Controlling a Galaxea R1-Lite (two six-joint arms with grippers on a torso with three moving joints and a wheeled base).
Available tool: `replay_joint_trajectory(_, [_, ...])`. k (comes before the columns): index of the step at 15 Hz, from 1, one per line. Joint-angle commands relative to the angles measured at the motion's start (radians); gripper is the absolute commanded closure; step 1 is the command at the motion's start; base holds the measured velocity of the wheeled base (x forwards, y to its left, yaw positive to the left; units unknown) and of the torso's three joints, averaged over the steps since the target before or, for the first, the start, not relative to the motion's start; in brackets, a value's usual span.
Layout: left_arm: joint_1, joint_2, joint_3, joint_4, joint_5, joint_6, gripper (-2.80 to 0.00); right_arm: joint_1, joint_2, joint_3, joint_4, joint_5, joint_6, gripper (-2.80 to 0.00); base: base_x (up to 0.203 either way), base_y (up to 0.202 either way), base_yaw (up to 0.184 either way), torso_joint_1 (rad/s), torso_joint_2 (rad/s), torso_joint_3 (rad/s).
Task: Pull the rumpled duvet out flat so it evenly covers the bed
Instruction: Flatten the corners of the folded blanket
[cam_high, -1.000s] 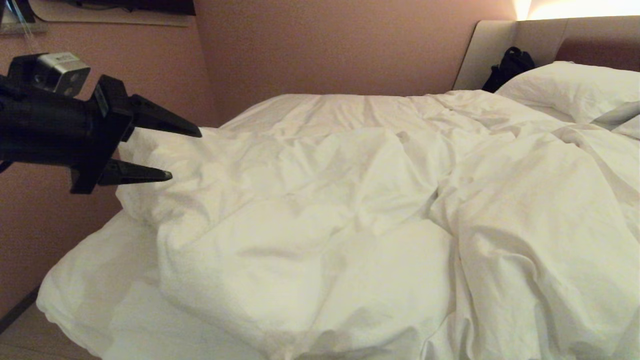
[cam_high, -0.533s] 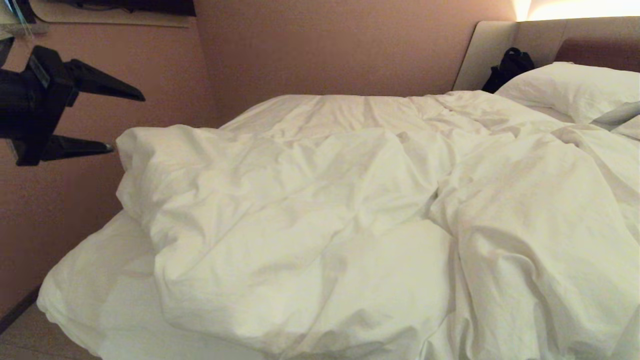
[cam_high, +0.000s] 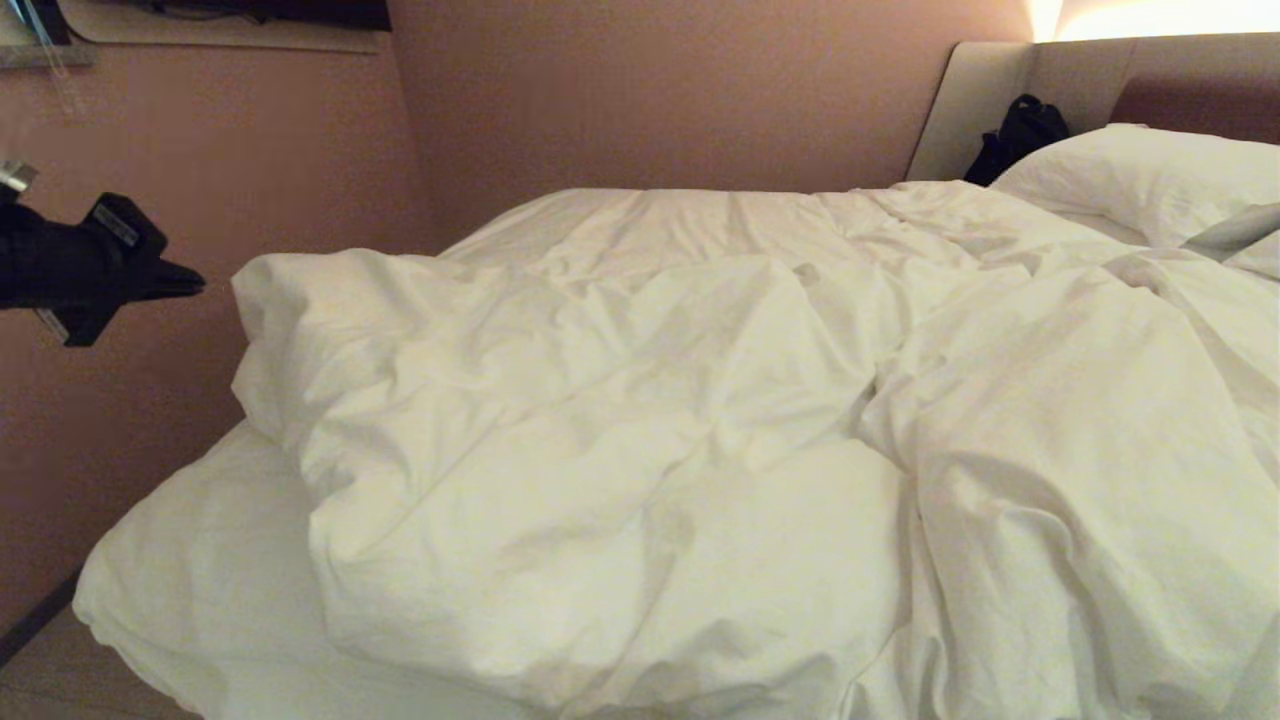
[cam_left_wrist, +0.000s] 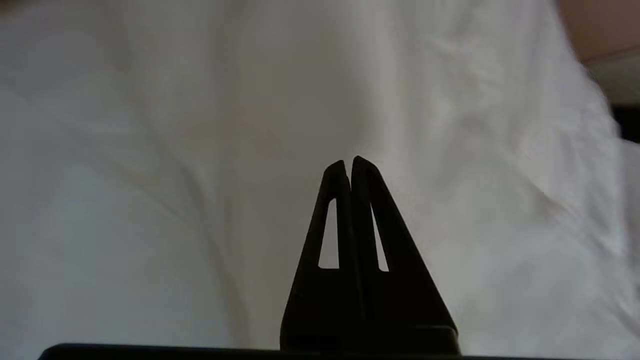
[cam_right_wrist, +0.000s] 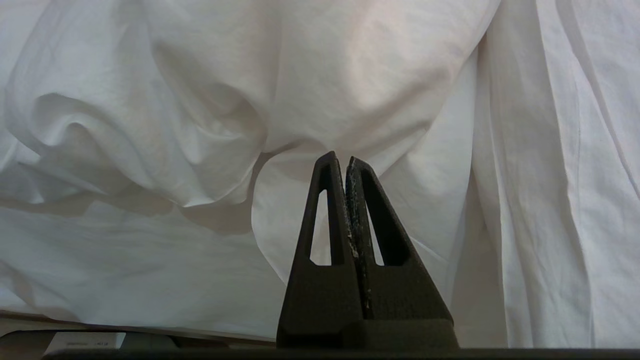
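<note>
Both grippers are pinched shut on nothing: left gripper hangs just off the duvet corner, right gripper sits low by draped cloth. Duvet's bunched on the bed, so I'd say it's between grabs. Next move: reopen and catch that left edge.
</note>
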Motion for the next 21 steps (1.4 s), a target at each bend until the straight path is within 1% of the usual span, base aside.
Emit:
replay_joint_trajectory(1, [0.068,0.159,-0.045,-0.019,-0.003,0.01,0.0,0.0,0.0,0.0,0.0,0.0,-0.001,0.0,0.0,0.0,0.0,0.0,0.0,0.0])
replay_joint_trajectory(3, [0.109,0.21,-0.084,-0.024,-0.006,0.026,0.0,0.0,0.0,0.0,0.0,0.0,-0.001,0.0,0.0,0.0,0.0,0.0,0.0,0.0])
replay_joint_trajectory(5, [0.132,0.275,-0.125,-0.018,-0.01,0.033,0.0,0.0,0.0,0.0,0.0,0.0,-0.001,0.0,0.0,0.0,0.0,0.0,0.0,0.0])
replay_joint_trajectory(8, [0.136,0.37,-0.172,-0.018,-0.016,0.033,0.0,0.0,0.0,0.0,0.0,0.0,-0.001,0.0,0.0,0.0,0.0,0.0,0.0,0.0])
replay_joint_trajectory(11, [0.135,0.427,-0.202,-0.018,-0.035,0.031,0.0,0.0,0.0,0.0,0.0,0.0,-0.001,0.0,0.0,0.0,0.0,0.0,0.0,0.0])
replay_joint_trajectory(16, [0.132,0.464,-0.206,-0.021,-0.037,0.033,0.0,0.0,0.0,0.0,0.0,0.0,-0.001,0.0,0.0,0.0,0.0,0.0,0.0,0.0])
replay_joint_trajectory(18, [0.129,0.472,-0.208,-0.027,-0.047,0.034,0.0,0.0,0.0,0.0,0.0,0.0,0.0,0.0,0.0,0.0,0.0,0.0,0.0,0.0])
replay_joint_trajectory(19, [0.128,0.479,-0.215,-0.024,-0.07,0.033,-2.8,0.0,0.0,0.0,0.0,0.0,-0.001,0.0,0.0,0.0,0.0,0.0,0.0,0.0])
replay_joint_trajectory(21, [0.128,0.489,-0.217,-0.028,-0.087,0.032,-2.8,0.0,0.0,0.0,0.0,0.0,-0.001,0.0,0.0,0.0,0.0,0.0,0.0,0.0])
